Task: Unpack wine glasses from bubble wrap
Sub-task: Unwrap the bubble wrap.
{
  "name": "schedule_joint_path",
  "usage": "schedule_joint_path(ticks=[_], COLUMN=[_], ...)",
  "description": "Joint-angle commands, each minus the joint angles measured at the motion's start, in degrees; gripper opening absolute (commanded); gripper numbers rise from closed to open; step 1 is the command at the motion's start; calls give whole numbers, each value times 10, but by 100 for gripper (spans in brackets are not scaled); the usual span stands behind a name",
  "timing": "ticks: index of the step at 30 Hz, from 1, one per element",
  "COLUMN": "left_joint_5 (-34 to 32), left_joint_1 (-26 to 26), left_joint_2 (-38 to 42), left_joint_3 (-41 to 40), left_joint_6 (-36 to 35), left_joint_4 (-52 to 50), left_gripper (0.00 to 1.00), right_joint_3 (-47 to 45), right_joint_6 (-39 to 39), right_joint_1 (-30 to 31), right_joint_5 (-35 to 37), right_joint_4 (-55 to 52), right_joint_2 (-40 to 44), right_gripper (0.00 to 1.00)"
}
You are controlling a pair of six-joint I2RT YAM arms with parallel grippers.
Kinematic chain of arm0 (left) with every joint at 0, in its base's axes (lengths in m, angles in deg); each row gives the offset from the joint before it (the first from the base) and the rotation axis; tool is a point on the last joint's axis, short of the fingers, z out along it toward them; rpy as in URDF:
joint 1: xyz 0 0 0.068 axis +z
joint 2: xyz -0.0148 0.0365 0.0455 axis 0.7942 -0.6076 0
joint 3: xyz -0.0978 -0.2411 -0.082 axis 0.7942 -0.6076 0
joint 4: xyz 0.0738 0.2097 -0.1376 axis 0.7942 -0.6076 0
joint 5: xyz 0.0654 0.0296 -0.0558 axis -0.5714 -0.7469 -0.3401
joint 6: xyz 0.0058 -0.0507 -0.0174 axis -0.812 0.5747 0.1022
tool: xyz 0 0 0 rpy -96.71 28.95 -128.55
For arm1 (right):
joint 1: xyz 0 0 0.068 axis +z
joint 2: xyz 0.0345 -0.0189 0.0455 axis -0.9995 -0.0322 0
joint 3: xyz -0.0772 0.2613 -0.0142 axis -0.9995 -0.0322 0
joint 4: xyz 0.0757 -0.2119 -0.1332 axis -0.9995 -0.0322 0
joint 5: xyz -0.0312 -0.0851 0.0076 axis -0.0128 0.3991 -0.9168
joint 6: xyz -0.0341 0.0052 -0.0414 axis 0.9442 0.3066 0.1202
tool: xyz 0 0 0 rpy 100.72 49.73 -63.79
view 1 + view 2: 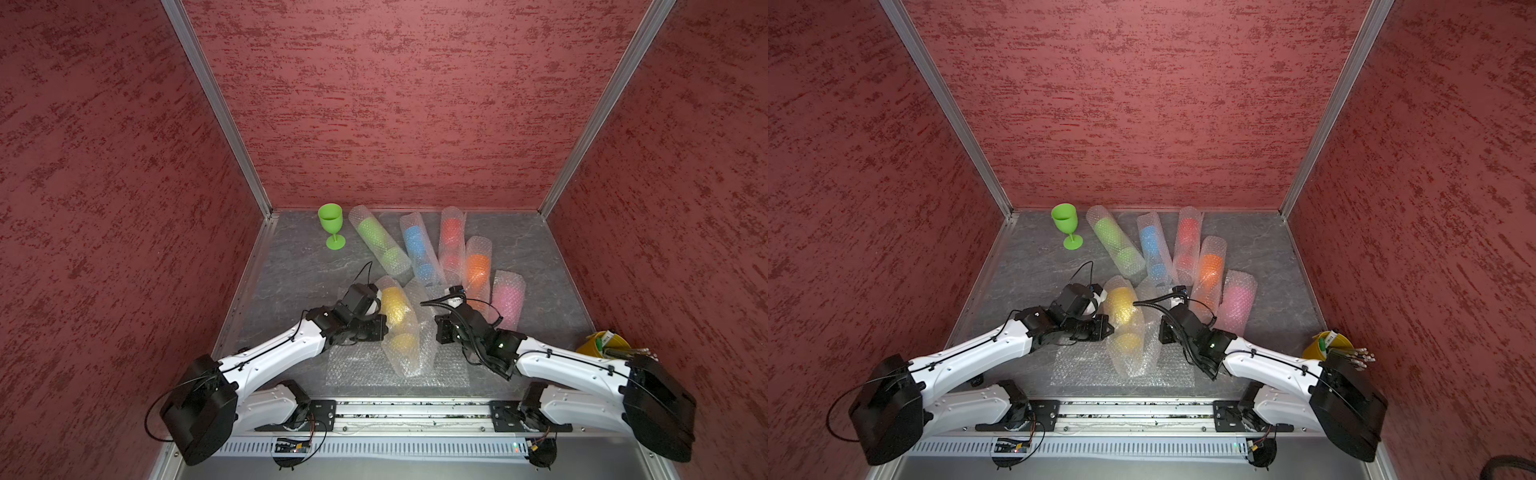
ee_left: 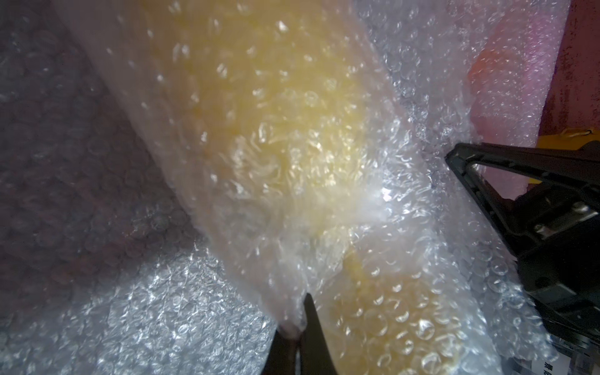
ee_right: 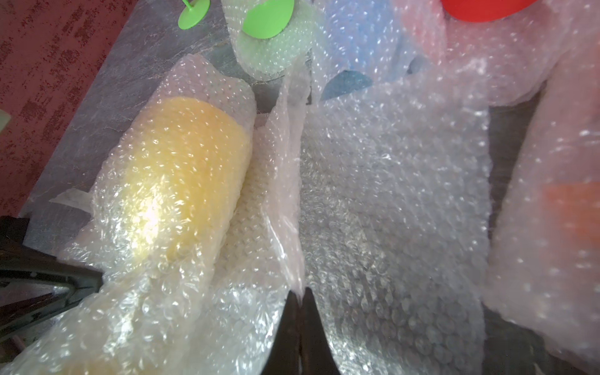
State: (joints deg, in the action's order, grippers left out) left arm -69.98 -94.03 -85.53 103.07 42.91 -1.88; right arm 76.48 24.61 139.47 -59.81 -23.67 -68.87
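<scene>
Yellow plastic goblet (image 1: 394, 309) in clear bubble-wrap roll (image 1: 415, 361) lies 11-to-5; my L claw (image 2: 296, 323) at 9, R claw (image 3: 300, 294) at 3, both pinching wrap.

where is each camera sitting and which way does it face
A top view: high over the robot's base, looking down and forward over the table; both arms show.
A top view: same head, same direction, near-equal picture of the table.
Left wrist: on the left arm, looking along the left gripper, shut on bubble wrap around the yellow goblet; the right gripper intrudes.
Right wrist: on the right arm, looking along the right gripper, shut on bubble wrap too.
Shared: both wrist views show the yellow goblet.
</scene>
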Motion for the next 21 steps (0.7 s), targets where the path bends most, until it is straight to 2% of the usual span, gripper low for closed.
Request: schedule_joint_path(ticks=[1,7,10,15,18,19,21], left_joint_5=[-23,-32,-34,-41,-52,-57,-60], left_joint_1=[-9,-11,-11,-10,-8,-7,-1], left_joint_2=[-7,-30,-42,-41,-18,-8,11], left_joint_3=[-2,-16,-13,0,3,3,2], left_joint_6=[-12,-4,7,20,32,38,45], left_joint_4=[26,35,29,1,-20,-26,-37], left_gripper=[0,1,10,45,57,60,62], right_joint_3=[-10,-19,-13,-6,-4,-5,-6], right_joint_6=[-22,-18,-15,-15,-16,-18,-20], right_joint_1=[-2,-2,-2,-2,-2,-3,-5], right_joint_5=[1,-26,-45,-47,-44,-46,-53], right_joint_4=[-5,10,19,13,4,2,3], right_joint_2=[15,-8,-38,-40,-23,-18,-11], right_gripper=[0,1,4,11,32,43,57])
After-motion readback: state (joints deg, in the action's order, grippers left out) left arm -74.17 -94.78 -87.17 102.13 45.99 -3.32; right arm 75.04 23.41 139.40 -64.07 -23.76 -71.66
